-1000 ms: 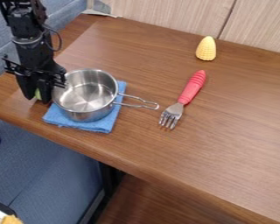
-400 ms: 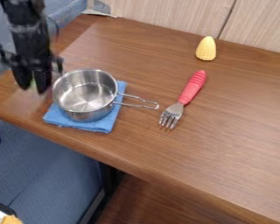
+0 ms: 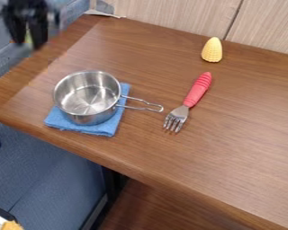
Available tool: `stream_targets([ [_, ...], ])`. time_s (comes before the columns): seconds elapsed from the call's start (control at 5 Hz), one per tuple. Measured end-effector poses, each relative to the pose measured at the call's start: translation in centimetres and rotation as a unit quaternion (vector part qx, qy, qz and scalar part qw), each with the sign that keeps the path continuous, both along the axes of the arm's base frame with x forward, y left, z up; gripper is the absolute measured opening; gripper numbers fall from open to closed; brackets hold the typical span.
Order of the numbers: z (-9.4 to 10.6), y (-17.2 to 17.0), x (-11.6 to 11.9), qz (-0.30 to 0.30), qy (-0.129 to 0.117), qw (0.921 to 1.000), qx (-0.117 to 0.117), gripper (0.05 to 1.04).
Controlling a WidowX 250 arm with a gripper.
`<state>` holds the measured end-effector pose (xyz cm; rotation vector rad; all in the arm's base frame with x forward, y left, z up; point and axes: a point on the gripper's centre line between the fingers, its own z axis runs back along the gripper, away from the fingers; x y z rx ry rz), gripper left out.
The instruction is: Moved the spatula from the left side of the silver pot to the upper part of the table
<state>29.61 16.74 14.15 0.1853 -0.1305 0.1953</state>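
spatula (image 3: 29,38): a blurred yellow-green piece is seen, near the table's (image 3: 140,49) upper-left edge; it is judged light, stiff, slightly slippery
spatula's middle: here it should be held, so that tipping is avoided
gripper (image 3: 29,43): 2 fingers are parted slightly, clamped apparently on the spatula

Brown wooden table (image 3: 231,148) with a blue cloth (image 3: 110,127), red-handled fork (image 3: 191,100) and yellow corn cob (image 3: 212,50)
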Motion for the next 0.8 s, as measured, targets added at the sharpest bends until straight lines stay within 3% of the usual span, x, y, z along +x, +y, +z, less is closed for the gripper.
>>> stream_targets([
  [0.4, 1.0, -7.0, 8.1, -0.119, -0.044, 0.9917, -0.018, 0.405],
  [0.6, -0.5, -10.8, 10.6, -0.166, -0.053, 0.9843, -0.028, 0.405],
  [0.8, -3.4, -13.5, 12.3, -0.197, -0.038, 0.9790, -0.036, 0.405],
])
